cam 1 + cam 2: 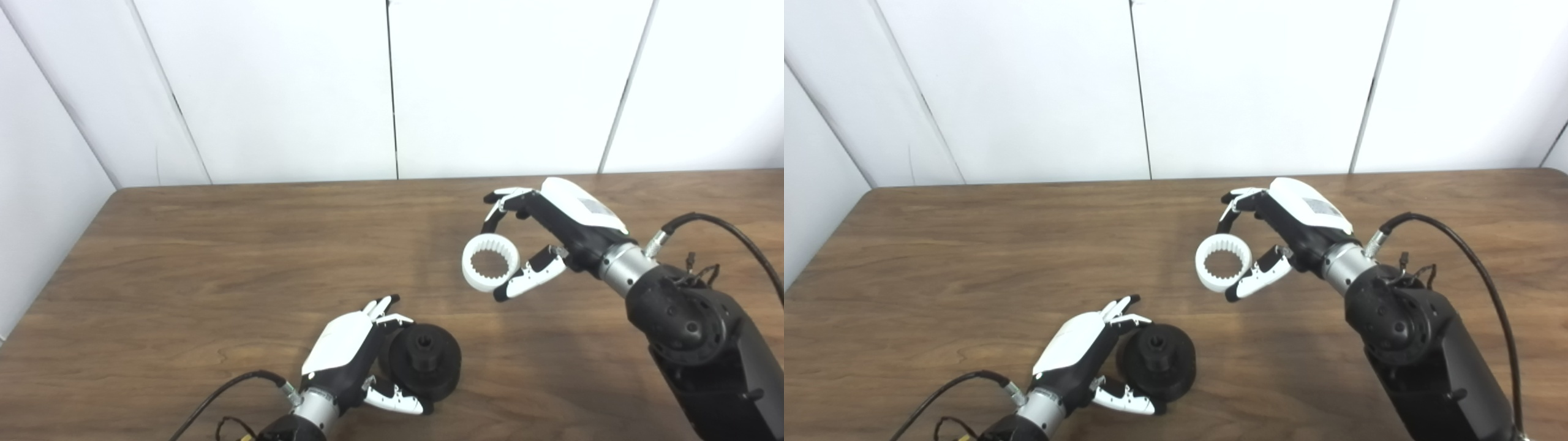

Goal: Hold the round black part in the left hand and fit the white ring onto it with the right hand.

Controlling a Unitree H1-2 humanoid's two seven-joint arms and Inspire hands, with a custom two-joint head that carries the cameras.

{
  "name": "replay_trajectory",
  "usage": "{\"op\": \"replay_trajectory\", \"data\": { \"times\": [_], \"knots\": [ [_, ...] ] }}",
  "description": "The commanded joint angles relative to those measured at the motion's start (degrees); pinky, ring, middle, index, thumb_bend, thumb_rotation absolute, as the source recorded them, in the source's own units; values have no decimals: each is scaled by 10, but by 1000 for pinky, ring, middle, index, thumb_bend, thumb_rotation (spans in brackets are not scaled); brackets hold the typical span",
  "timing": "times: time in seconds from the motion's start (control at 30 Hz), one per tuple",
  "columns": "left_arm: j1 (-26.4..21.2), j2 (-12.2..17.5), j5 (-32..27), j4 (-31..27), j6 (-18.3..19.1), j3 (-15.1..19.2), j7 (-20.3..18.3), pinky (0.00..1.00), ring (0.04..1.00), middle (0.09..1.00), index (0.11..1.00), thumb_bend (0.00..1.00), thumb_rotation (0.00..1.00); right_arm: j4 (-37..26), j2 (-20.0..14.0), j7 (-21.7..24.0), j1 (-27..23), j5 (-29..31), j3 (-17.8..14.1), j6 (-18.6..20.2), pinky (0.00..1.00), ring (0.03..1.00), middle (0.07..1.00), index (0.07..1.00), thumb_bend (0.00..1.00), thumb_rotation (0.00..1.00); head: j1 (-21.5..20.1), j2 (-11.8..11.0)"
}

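Above table (184, 257), right hand (545, 236) pinching toothed white ring (490, 263), left hand (355, 355) gripping round black part (425, 361).

We counted one round black part (425, 361) near the front, one white ring (490, 263) farther right, two hands, left hand (349, 355) and right hand (551, 236), and one table (214, 257).

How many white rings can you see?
1. The white ring is held up by the right robot hand, away from the round black part in the left robot hand.
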Motion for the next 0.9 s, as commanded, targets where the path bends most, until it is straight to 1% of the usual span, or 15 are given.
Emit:
{"op": "replay_trajectory", "data": {
  "times": [0.0,0.23,0.47,0.87],
  "knots": [
    [0,0,-7,18,4,-6,-14,964,1000,1000,718,875,207,-28,1,0,-17,-6,-1,-6,750,886,848,492,524,150,1,0],
    [-2,0,-4,18,9,-5,-16,971,1000,1000,720,877,204,-38,19,10,-11,-20,13,1,757,888,848,493,523,151,2,-1],
    [-4,0,3,18,12,-11,-17,964,1000,1000,718,877,207,-40,37,18,-8,-30,31,-5,788,898,854,493,523,151,1,-1],
    [-3,-2,-5,23,6,-9,-10,967,1000,1000,718,882,204,-17,64,8,5,-42,58,-17,791,899,854,493,522,156,2,-4]
  ]
}}
